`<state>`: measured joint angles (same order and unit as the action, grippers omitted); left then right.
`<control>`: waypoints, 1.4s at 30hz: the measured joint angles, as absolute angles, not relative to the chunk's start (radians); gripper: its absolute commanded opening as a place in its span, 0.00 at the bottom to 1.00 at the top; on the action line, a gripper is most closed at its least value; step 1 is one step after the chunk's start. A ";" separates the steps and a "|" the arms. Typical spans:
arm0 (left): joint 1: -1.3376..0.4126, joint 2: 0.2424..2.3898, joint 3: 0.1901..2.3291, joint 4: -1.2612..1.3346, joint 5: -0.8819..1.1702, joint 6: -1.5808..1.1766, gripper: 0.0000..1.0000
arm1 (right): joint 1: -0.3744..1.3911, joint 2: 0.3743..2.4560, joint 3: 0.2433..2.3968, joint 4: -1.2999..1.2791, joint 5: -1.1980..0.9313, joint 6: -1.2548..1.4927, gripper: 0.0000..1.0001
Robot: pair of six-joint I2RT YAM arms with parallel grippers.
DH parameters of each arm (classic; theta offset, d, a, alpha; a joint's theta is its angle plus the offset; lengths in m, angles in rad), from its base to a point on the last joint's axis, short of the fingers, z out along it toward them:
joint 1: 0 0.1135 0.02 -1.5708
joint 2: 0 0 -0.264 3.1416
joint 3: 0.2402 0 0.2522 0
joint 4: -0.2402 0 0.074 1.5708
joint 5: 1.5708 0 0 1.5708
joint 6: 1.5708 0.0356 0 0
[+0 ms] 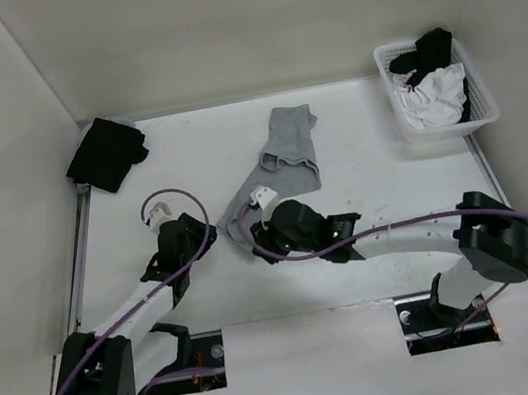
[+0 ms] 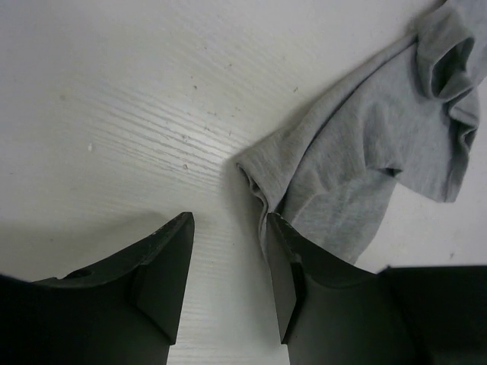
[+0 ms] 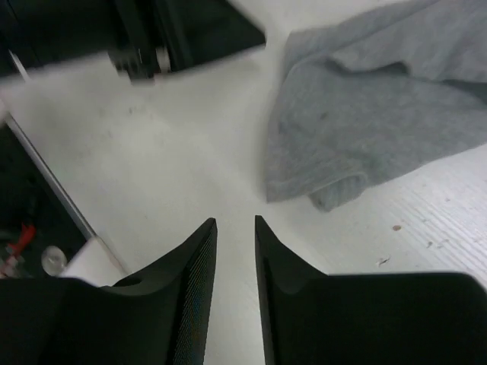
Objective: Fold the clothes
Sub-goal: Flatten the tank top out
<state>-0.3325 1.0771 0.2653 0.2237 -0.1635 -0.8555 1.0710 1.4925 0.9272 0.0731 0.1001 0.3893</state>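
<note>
- Clothes [image 1: 278, 160] = one lt grey shorts-like piece, mid tabletop [image 1: 366, 140]. Its near end is just ahead of both grippers.
- L gripper [image 2: 228, 220]: jaws fairly wide, nothing btw them. Grey near corner lies just ahead and to its R. The R-side finger tip overlaps the cloth edge in the wrist view; can't tell if they touch.
- R gripper [image 3: 236, 220]: set in from the R side, pointing toward L arm [image 3: 183, 34]. Jaws a narrow gap apart, empty. Rolled hem corner sits ahead and off to its far side, near but apart.
- Long axis: diag, from the near-L end by the grippers to the far-R end, toward the tabletop's far edge. Both hands are at the same near end; the far end is well apart from both.
- Cloth state: rumpled, not flat. One leg opening gapes mid-length, edges curled. Judgement: needs spreading before a clean fold. Near corner suits L, hem corner suits R.
- Surface: white, matte, faint grain lines, a few specks. Thin fabric prob slides on it and may bunch if dragged.
- Far L corner: black cloth bundle [image 1: 105, 153].
- Far R corner: white basket [image 1: 437, 142] w/ white garment [image 1: 435, 100] + black garment [image 1: 428, 53] inside. Both corners' things are well apart from the grey piece.
- Room: plain white walls [image 1: 216, 33] on three sides.
</note>
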 measured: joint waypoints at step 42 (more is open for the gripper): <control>-0.085 0.969 0.281 0.191 0.099 -1.050 0.45 | 1.090 1.720 1.048 0.006 0.275 0.101 0.00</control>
